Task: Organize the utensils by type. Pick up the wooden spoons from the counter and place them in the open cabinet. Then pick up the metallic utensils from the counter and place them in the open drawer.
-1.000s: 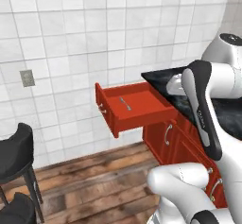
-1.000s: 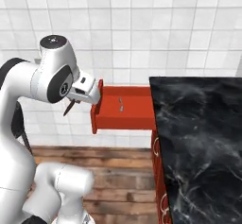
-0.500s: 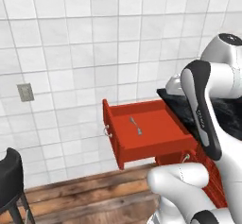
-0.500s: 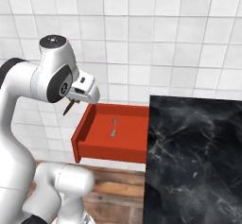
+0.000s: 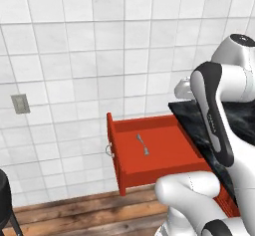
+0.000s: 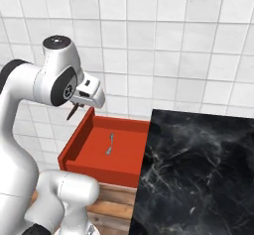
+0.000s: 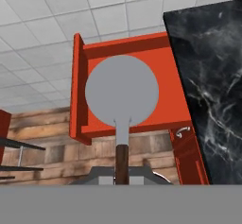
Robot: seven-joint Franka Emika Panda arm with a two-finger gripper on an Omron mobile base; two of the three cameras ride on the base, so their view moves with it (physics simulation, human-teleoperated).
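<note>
Silver-grey, a round-bowled spoon (image 7: 122, 91) with a dark brown handle sticks out of the gripper (image 6: 78, 101), whose fingers are clamped on that handle, above the drawer (image 6: 82, 138). Inside the drawer lies a small metal spoon (image 6: 110, 144), beside the counter (image 6: 198, 164).

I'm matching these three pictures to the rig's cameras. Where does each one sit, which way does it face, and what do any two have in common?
Left base view: behind the arm's left, looking forward and down at the open drawer with a small metal utensil inside; the white arm rises at right.
Right base view: behind the arm's right, facing the same drawer beside the black counter; the arm rises at left, pincer shut on a spoon.
Hand view: on the hand, looking along the held spoon's grey bowl into the drawer.
All three share the red drawer.
</note>
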